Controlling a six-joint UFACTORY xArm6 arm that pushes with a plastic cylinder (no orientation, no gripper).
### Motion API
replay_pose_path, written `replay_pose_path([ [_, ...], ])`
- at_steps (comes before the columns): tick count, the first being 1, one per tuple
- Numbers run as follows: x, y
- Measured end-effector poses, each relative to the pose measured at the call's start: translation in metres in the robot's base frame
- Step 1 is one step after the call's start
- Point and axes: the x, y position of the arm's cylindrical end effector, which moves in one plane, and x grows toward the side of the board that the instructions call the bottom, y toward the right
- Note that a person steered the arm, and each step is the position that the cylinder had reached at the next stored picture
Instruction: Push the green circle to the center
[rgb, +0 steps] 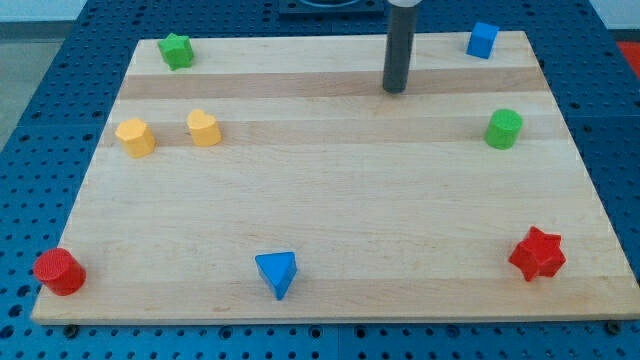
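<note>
The green circle (504, 129) is a short green cylinder standing near the right edge of the wooden board (330, 190), in its upper half. My tip (395, 90) rests on the board near the top middle. It is well to the left of the green circle and a little above it, not touching any block.
A green star (176, 50) sits at the top left and a blue cube (482, 40) at the top right. A yellow hexagon (135, 137) and a yellow heart (204, 128) stand at the left. A red cylinder (58, 272), a blue triangle (277, 273) and a red star (537, 254) lie along the bottom.
</note>
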Motion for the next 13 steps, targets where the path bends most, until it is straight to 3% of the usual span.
replay_pose_path([
  [3,0.012,0.103],
  [5,0.023,0.139],
  [13,0.069,0.145],
])
